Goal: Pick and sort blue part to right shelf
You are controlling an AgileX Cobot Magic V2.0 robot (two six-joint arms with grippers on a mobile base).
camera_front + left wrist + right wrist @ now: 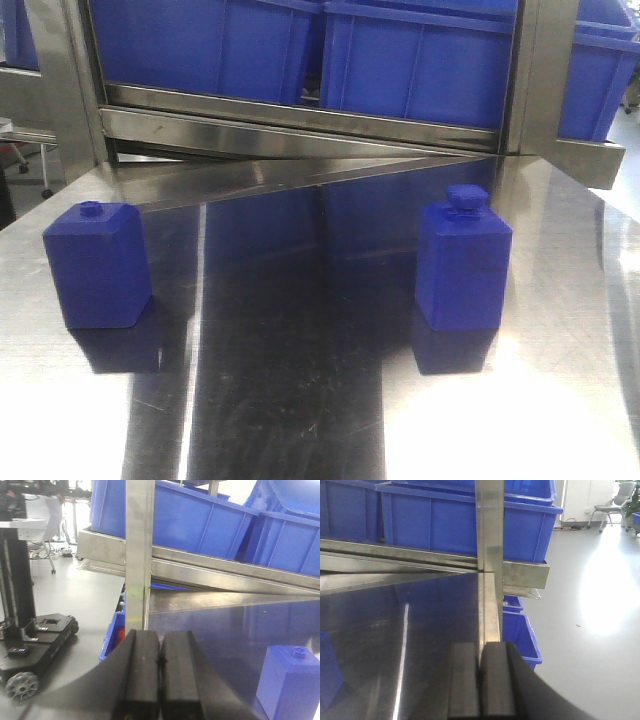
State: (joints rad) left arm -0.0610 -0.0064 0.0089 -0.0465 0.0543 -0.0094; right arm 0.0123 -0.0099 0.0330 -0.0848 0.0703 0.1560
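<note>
The blue part, a square bottle-shaped block with a wide stepped cap, stands upright on the steel table at the right. A squatter blue block with a tiny round knob stands at the left; it also shows in the left wrist view. A blue edge shows at the left of the right wrist view. The shelf with steel rails and blue bins stands behind the table. My left gripper is shut and empty near the table's left edge. My right gripper is shut and empty near the table's right edge.
A steel upright post rises ahead of the left gripper, another ahead of the right. Small blue bins sit on the floor beyond the table's right edge. A black wheeled base stands on the floor at the left.
</note>
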